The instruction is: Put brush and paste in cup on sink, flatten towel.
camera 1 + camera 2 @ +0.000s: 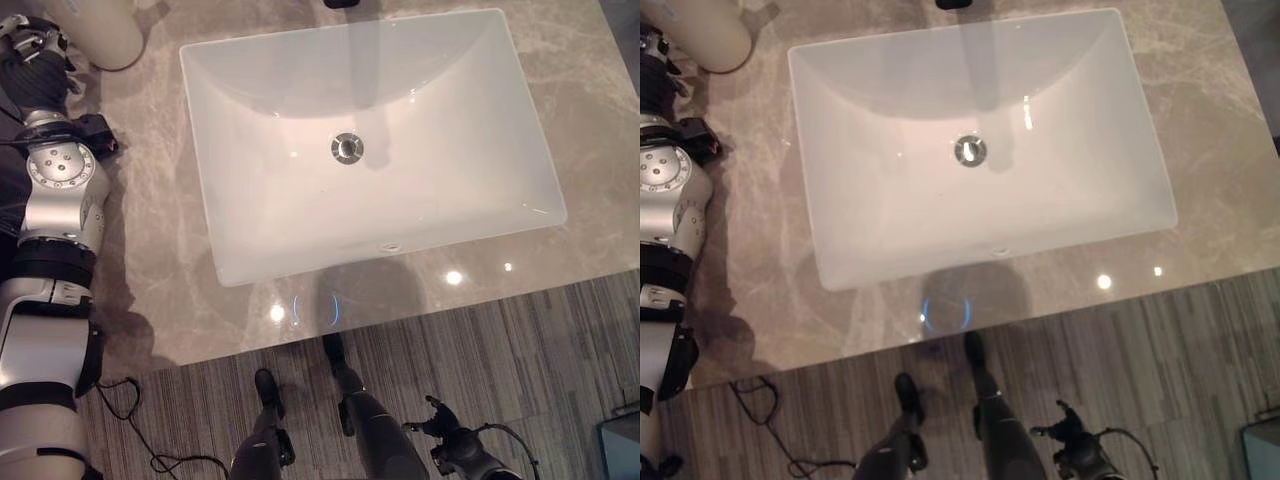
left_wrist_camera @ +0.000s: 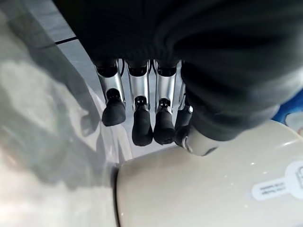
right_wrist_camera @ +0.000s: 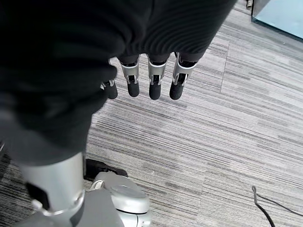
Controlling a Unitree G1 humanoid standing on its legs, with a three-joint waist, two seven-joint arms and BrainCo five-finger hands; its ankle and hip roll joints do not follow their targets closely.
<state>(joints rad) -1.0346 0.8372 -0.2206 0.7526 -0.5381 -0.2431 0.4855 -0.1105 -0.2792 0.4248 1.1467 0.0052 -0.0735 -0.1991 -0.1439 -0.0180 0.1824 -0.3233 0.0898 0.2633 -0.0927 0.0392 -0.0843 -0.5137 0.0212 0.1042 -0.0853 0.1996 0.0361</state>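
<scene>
Cream cup (image 2: 203, 189) sits beside relaxed, empty left hand (image 2: 142, 113).

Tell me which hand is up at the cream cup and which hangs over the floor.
The left hand is at the cream cup on the counter, fingers relaxed just above it. The right hand hangs open over the striped floor, touching nothing.

I count one sink (image 1: 300, 210) set in the table (image 1: 580, 110), with one drain (image 1: 347, 148) in its basin. One cream cup (image 1: 105, 30) stands on the table by the sink's far left corner. Two hands: the left (image 2: 142, 101) and the right (image 3: 151, 78).
</scene>
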